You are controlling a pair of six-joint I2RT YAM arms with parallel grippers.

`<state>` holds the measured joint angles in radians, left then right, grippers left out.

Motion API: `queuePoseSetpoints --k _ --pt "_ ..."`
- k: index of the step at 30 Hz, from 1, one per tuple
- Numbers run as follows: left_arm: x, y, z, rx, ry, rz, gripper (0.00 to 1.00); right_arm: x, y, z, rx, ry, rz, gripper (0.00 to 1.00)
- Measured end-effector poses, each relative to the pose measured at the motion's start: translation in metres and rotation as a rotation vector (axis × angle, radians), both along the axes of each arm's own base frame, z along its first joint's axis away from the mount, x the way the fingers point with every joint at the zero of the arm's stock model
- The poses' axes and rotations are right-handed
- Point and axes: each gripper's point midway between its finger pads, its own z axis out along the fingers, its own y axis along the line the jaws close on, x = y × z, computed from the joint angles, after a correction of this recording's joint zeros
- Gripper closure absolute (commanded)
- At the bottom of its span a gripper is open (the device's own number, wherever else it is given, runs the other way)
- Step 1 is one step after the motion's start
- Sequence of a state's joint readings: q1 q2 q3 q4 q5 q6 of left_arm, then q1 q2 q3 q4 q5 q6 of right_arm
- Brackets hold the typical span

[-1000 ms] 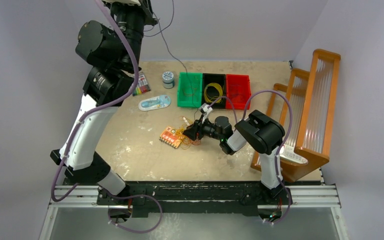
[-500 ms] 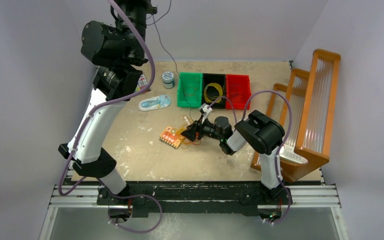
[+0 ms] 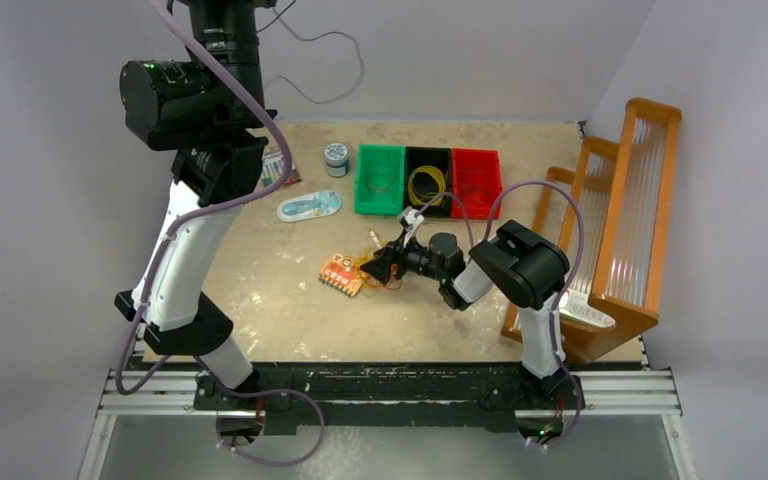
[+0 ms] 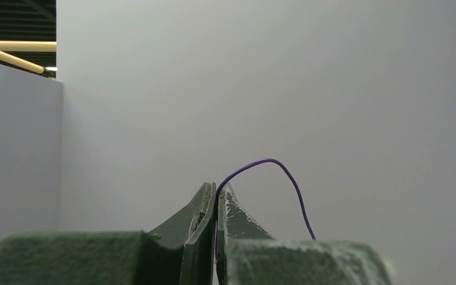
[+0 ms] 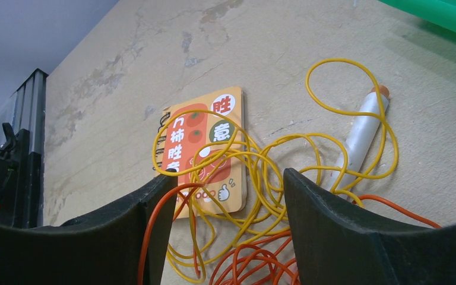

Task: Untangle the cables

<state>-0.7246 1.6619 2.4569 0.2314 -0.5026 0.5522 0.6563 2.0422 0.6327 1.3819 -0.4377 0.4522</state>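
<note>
A tangle of yellow cables (image 5: 261,169) and orange-red cables (image 5: 273,255) lies on the table, partly over a small orange notebook (image 5: 205,148). My right gripper (image 5: 228,178) is open and low over this tangle, with loops between and under its fingers; an orange strand runs along the left finger. In the top view it sits mid-table (image 3: 380,266). My left gripper (image 4: 217,191) is shut on a thin purple cable (image 4: 267,160) and is raised high, its fingers cut off by the top edge of the top view. The purple cable (image 3: 332,34) loops in the air there.
Green (image 3: 363,180), black (image 3: 408,180) and red (image 3: 497,183) bins stand at the back; a yellow coil (image 3: 426,183) lies in the black one. A wooden rack (image 3: 610,230) stands right. A white tube (image 5: 359,133) lies by the tangle. A blue-white packet (image 3: 309,207) and a small tin (image 3: 336,157) lie back left.
My left arm has swung up and to the left with the purple cable, which no longer hangs down towards the green bin and now loops in the air. The right arm has barely moved.
</note>
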Motion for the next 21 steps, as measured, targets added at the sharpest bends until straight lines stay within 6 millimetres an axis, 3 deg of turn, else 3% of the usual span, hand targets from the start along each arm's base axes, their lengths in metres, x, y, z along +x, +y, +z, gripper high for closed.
queuePoseSetpoints --k 6,12,15,21 --pt "-0.001 0.002 0.001 0.004 -0.007 0.014 1.00 0.000 0.000 0.000 0.000 0.000 0.000 0.32" --pt "0.008 -0.003 -0.015 0.026 0.048 0.015 1.00 -0.002 -0.001 0.011 -0.005 0.007 0.003 0.33" --pt "0.014 -0.007 -0.032 0.038 0.097 0.010 1.00 -0.001 0.000 0.041 0.018 -0.033 0.005 0.32" --pt "0.020 -0.007 -0.058 0.045 0.168 0.008 1.00 -0.003 -0.005 0.132 0.096 -0.217 0.007 0.32"
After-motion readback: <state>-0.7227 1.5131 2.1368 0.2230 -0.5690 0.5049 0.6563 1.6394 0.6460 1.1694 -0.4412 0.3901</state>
